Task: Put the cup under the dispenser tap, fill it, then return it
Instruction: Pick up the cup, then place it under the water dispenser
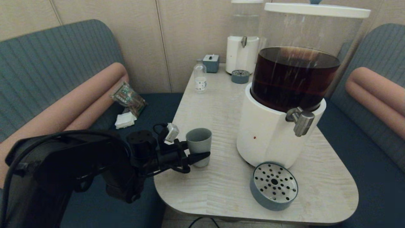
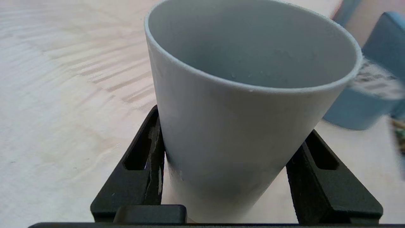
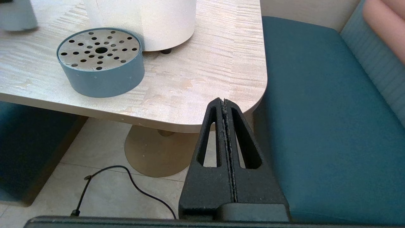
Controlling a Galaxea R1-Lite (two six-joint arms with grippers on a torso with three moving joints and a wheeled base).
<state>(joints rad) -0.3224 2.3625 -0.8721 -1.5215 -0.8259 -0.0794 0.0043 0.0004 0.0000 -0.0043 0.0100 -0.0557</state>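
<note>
Head view shows the left end effector [image 1: 196, 155] reaching in from the tabletop's [image 1: 221, 104] left edge, its fingers either side of the lower part of the cup [image 1: 199, 146], which stands upright near that edge. From the left wrist view, both fingers [image 2: 148, 164] lie against the cup [image 2: 240, 126] wall, so it looks gripped, though how firmly cannot be told. The cup interior looks empty apart from a few droplets.

The step in hand seems to be the pick-up before filling. Next, the cup has to travel rightward across the tabletop to sit under the dispenser tap [image 1: 302, 122], above the round drip tray [image 1: 274, 186] in front of the dispenser base [image 1: 269, 133].

Open tabletop lies between cup and tray; the white base bulges into that path, so the route should pass in front of it. The tray sits close to the front rim.

The right end effector [image 3: 225, 104], closed on nothing, hangs off the tabletop's right corner above the seat [image 3: 316, 110].
</note>
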